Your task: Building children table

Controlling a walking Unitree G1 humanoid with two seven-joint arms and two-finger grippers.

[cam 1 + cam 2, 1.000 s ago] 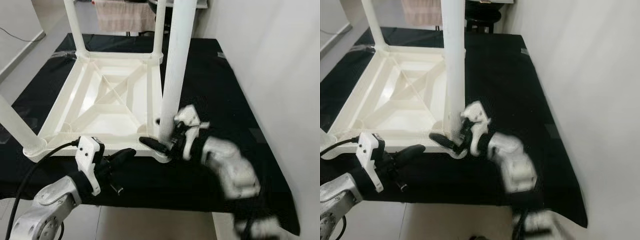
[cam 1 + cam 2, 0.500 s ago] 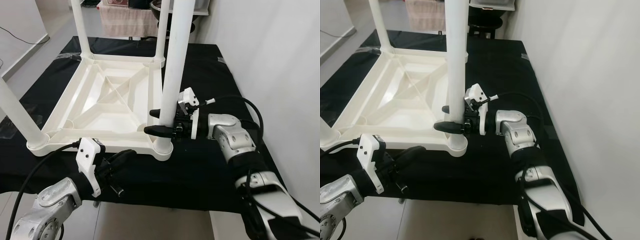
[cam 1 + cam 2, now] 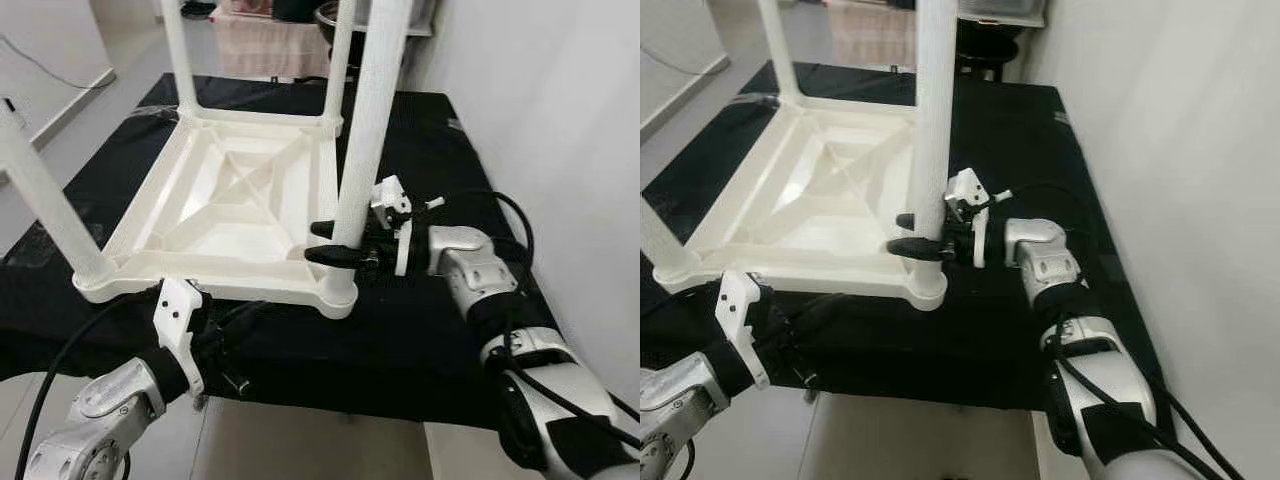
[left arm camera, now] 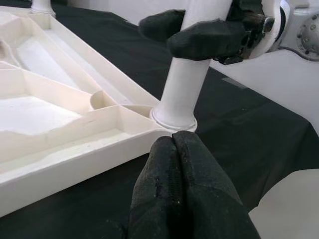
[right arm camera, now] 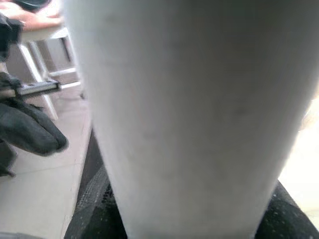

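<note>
A black cloth [image 3: 420,330] covers the low bench beside a white wall [image 3: 560,110]. On it lies the white plastic children's table [image 3: 235,205], upside down, its ribbed underside up and its legs standing upright at the corners. The near right leg [image 3: 362,140] rises from its corner socket. The right gripper [image 3: 330,242] reaches in from the right, its black fingers closed around that leg just above the socket. The left gripper [image 4: 178,164] hovers low by the bench's front edge, fingers pressed together and empty, pointing at the same corner.
</note>
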